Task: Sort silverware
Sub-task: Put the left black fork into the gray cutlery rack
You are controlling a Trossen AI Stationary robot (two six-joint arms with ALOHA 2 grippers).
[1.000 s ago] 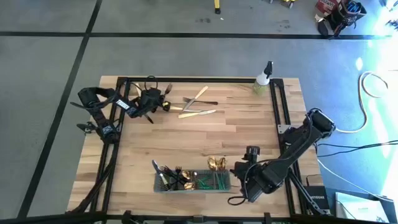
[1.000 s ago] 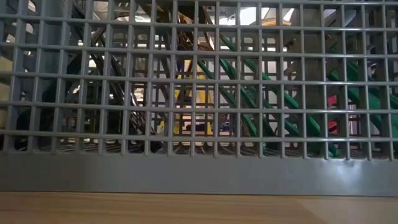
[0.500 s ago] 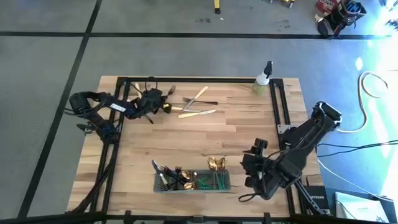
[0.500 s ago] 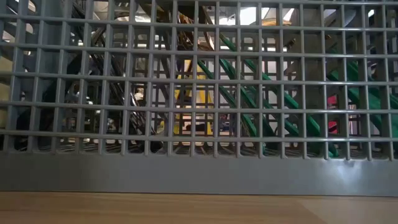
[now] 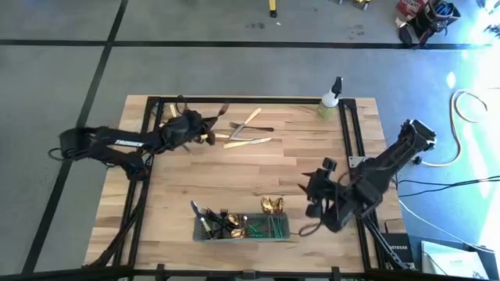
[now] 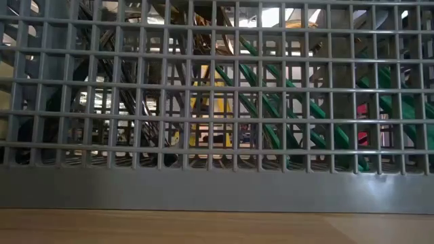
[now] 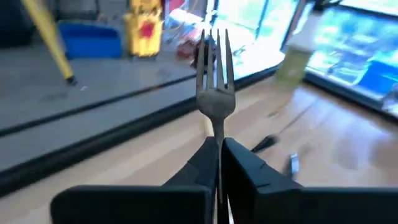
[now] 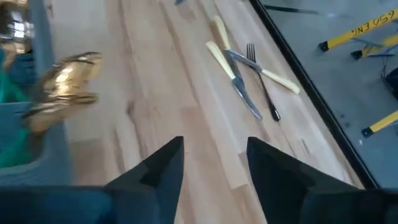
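Gripping a dark fork (image 7: 215,93) by its handle, the left gripper (image 5: 195,129) is holding it off the table near the far left corner, tines pointing up and away from the wrist. Its fingers (image 7: 199,163) are pressed together on the slim handle, so the hold looks narrow and the fork could swing if the arm turns sharply.

Several pieces are lying loose on the wood just beside it: cream-handled knives (image 5: 248,141) crossing another fork (image 8: 261,78). At the near edge, the grey mesh caddy (image 5: 242,231) is already holding dark forks (image 5: 221,218), green-handled pieces (image 5: 262,227) and gold spoons (image 5: 272,204) in separate sections.

To do this step well, the carry should be going slowly and level across the table, and the fork should be lowered handle-first into the section where the dark forks are standing, not among the green handles.

The right gripper (image 8: 211,163) is hanging spread open and empty just beside the caddy's right end; the left arm should be approaching from the caddy's left side to stay well apart from it.
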